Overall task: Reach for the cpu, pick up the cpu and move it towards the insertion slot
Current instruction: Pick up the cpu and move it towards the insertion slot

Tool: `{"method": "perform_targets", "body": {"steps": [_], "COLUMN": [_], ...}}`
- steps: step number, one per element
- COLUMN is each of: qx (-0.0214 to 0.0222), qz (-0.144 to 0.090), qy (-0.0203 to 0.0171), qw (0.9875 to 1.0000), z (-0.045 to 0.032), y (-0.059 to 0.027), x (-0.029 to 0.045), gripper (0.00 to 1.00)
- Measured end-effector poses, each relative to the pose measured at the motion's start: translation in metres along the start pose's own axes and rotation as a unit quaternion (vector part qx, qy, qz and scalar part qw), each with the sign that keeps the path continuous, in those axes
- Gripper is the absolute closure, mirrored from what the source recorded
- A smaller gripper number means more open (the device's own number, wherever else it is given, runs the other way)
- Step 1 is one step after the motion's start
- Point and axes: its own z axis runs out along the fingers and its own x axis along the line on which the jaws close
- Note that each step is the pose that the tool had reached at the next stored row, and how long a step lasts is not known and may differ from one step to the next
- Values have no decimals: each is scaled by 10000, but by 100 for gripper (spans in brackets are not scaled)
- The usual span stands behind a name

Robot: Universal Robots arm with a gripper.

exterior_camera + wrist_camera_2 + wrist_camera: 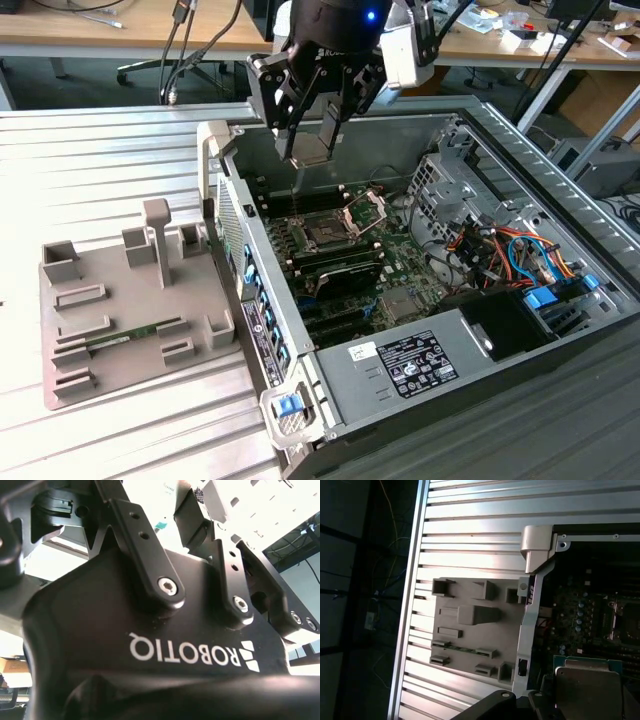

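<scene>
Surface [100, 170] of ribbed metal carries an open computer case [255, 330], motherboard facing up. A grey parts holder [130, 300] sits against the case's outer wall. Over the case's far corner hangs the gripper [312, 148], clamped on the cpu [316, 152]. The chip is square, so no long axis, and in the first wrist view the cpu [587, 687] turns its silvery top to the camera. Beneath, apart from the chip, the insertion slot [325, 233] has its frame hinged open. A white label [415, 362] lies near the case's near edge, and there's white lettering on the gripper body in the second wrist view; print unread.
</scene>
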Motion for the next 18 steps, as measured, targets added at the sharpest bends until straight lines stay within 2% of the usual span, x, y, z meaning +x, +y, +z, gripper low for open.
{"method": "perform_targets", "body": {"steps": [18], "qx": [0], "qz": [0], "qy": [0], "qw": [10000], "z": [-1], "y": [-18], "x": [-116], "gripper": [45]}}
